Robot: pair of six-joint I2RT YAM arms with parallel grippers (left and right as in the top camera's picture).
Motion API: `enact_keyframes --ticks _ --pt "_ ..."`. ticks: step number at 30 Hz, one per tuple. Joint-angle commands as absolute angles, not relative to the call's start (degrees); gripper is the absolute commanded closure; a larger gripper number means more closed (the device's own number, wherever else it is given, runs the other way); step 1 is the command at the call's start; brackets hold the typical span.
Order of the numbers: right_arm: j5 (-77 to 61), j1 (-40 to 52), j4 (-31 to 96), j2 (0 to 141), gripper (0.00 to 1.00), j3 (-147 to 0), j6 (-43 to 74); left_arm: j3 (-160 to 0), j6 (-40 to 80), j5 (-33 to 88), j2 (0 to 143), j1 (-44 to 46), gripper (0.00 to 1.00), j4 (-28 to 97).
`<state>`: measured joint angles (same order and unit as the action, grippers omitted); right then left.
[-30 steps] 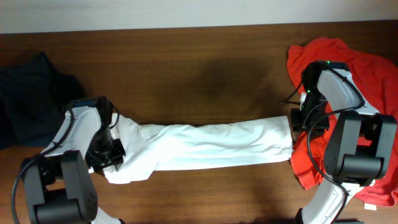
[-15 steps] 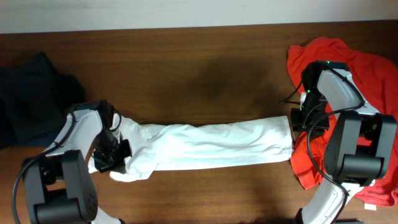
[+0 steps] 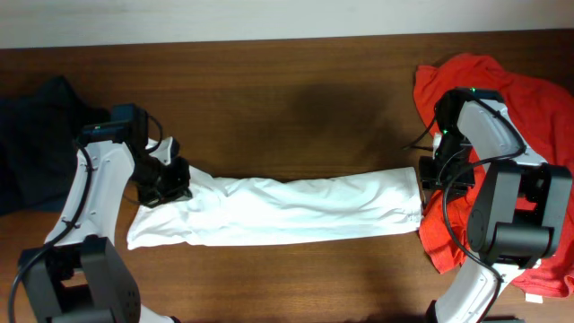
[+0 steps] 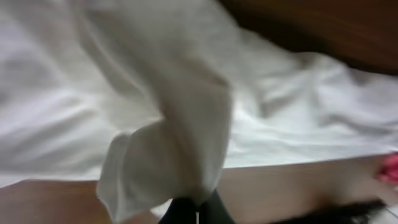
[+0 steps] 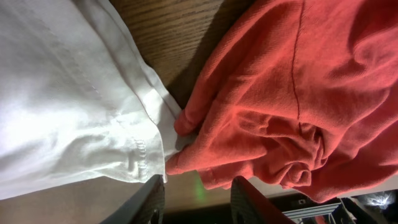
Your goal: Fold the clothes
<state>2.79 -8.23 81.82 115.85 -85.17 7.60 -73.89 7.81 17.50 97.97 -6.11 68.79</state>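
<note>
Since the earlier frames the left arm has swung up and away from the near edge, and the white T-shirt (image 3: 296,211) has spread flatter at its left end. It lies as a long band across the wooden surface (image 3: 296,108), long axis left to right — one end pointing toward the dark navy garment (image 3: 36,135), the other touching the red T-shirt (image 3: 529,99). The left fingers (image 4: 186,214) look closed on a fold of white cloth, though that view is blurred. The right fingers (image 5: 247,198) stand apart over the white hem — clamping nothing.
</note>
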Motion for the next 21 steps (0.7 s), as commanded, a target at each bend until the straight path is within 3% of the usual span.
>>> enact_keyframes --ticks 1,2,4,7,10,15,17,21 --pt "3.2 -8.3 81.8 115.2 0.61 -85.0 7.9 -71.2 12.0 7.1 97.5 -6.4 1.0 69.6" --pt "3.2 -8.3 81.8 115.2 0.61 -85.0 7.9 -69.4 12.6 7.0 97.5 -6.4 1.0 69.2" --pt "3.2 -8.3 81.8 115.2 0.61 -85.0 7.9 -65.1 12.6 6.0 97.5 -6.4 0.85 66.3" --pt "3.2 -8.3 81.8 115.2 0.61 -85.0 7.9 -61.0 17.2 -0.5 97.5 -6.4 0.83 65.0" --pt "3.2 -8.3 81.8 115.2 0.61 -85.0 7.9 -60.9 17.3 -2.6 97.5 -6.4 0.71 65.1" --pt "3.2 -8.3 81.8 115.2 0.61 -85.0 7.9 -72.5 17.1 -2.3 94.5 -6.4 0.71 69.2" --pt "3.2 -8.3 81.8 115.2 0.61 -85.0 7.9 -77.5 16.2 1.0 92.9 -6.4 0.57 67.3" --pt "3.2 -8.3 81.6 115.2 0.61 -85.0 7.9 -75.4 16.2 6.1 96.0 -6.4 0.54 61.6"
